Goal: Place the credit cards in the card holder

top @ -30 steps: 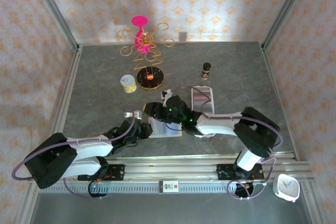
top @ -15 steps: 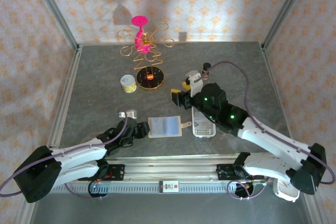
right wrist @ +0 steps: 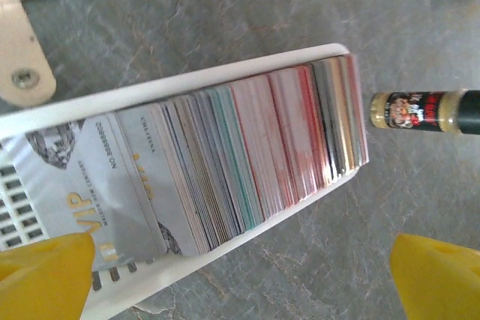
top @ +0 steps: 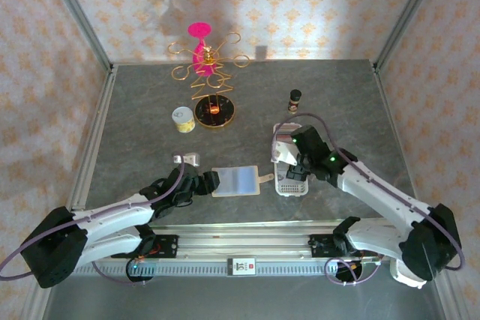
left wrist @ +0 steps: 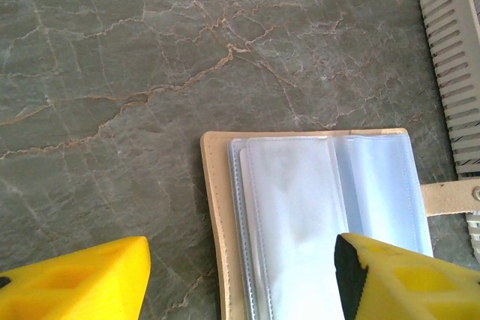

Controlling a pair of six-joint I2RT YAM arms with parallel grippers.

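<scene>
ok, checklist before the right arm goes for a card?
1. Card holder open flat, sleeves up: ok.
2. Credit cards standing in a row in white tray: ok.
3. Right jaws open, empty, above the cards: ok.
4. Holder steadied by left jaws: not ok, they are open and grip nothing.
5. One card separable from the tight row: cannot tell.
6. Small bottle apart from tray end: ok.
</scene>
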